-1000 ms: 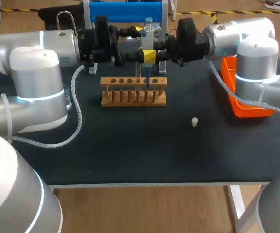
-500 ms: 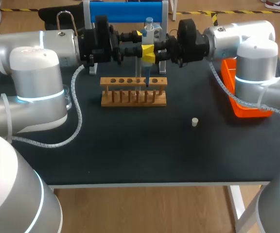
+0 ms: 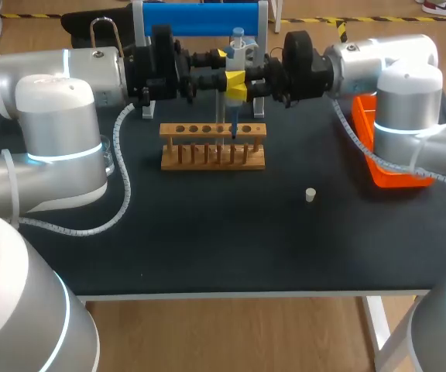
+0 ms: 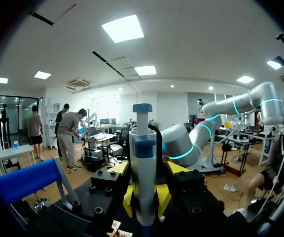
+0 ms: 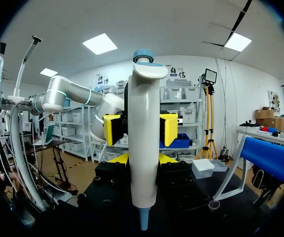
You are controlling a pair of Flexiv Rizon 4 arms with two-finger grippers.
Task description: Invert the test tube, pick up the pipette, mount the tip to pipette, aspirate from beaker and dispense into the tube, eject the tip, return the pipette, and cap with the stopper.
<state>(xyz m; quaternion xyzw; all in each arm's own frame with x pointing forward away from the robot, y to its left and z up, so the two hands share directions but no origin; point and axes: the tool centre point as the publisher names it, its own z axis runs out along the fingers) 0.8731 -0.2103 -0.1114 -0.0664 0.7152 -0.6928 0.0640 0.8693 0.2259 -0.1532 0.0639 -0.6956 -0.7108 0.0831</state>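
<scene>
Above the wooden rack [image 3: 212, 147]: pipette [image 3: 237, 54] upright, clamped in right gripper [image 3: 236, 84]; left gripper [image 4: 148, 169] jaws closing around the pipette's upper part.

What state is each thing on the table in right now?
pipette, upright, lower end pointing down over the wooden rack.
right gripper, shut on the pipette.
left gripper, at the pipette's upper part; hold unclear.
wooden rack, standing upright.
stopper, loose on the table, capping nothing.
</scene>
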